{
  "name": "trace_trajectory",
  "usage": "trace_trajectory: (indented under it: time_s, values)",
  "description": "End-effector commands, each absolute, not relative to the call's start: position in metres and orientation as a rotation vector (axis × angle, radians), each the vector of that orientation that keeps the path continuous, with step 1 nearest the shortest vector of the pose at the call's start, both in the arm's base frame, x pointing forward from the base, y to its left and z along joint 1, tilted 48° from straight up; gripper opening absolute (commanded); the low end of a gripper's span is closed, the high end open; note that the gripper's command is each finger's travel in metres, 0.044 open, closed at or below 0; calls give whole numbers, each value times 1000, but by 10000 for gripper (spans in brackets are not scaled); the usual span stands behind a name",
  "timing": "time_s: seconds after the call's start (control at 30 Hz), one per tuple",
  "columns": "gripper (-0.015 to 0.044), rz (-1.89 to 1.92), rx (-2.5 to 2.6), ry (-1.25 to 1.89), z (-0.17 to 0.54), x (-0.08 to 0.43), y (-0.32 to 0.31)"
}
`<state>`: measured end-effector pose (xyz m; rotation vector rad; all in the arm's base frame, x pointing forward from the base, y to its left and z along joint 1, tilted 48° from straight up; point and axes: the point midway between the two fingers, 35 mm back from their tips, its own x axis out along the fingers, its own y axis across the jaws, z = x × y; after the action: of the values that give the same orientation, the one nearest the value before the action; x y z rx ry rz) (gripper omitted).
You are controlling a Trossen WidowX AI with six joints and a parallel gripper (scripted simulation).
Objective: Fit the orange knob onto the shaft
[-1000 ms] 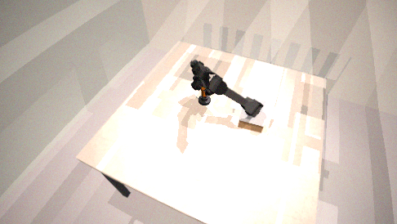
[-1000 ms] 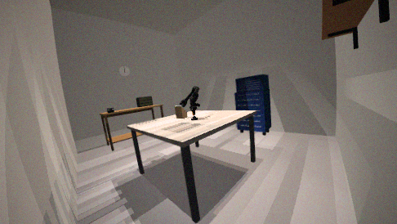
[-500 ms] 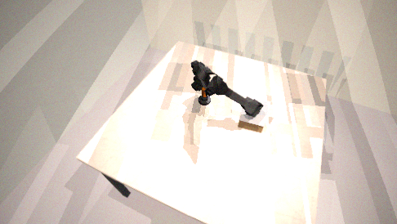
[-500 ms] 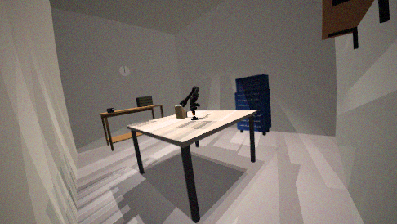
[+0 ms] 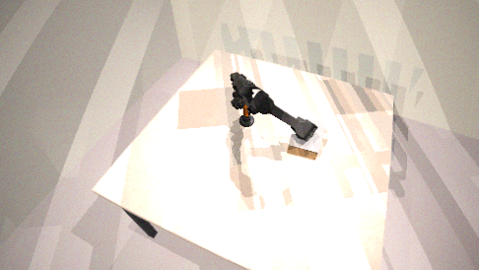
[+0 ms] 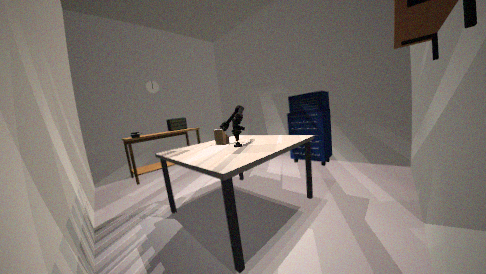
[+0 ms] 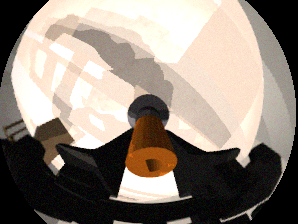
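Observation:
The orange knob (image 5: 245,111) (image 7: 150,135) is upright between the fingers of my gripper (image 7: 149,131), which is shut on it. In the wrist view its near end shows a dark hole. The round dark pedestal (image 5: 246,122) (image 6: 238,145) (image 7: 135,113) stands on the table directly beneath the knob. In the wrist view the knob's far end overlaps the pedestal's middle, where a little dark shape shows. The knob covers most of the shaft, and I cannot tell how far down the knob sits. In the exterior view the knob is too small to make out.
The arm's base stands on a wooden block (image 5: 303,151) (image 6: 220,137) on the table (image 5: 163,172) (image 6: 200,159). Off the table, a side bench (image 6: 162,134) and a blue cabinet (image 6: 310,125) stand farther back. Patterned shadows cross the table top.

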<state>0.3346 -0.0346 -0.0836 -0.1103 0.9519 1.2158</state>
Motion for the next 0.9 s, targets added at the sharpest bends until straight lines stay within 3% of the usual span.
trace_trajectory:
  time_s: [0.0, 0.87]
  values:
    - [0, 1265, -201, 885, -83, 337, -36]
    - [0, 1284, -233, 859, -86, 334, -32]
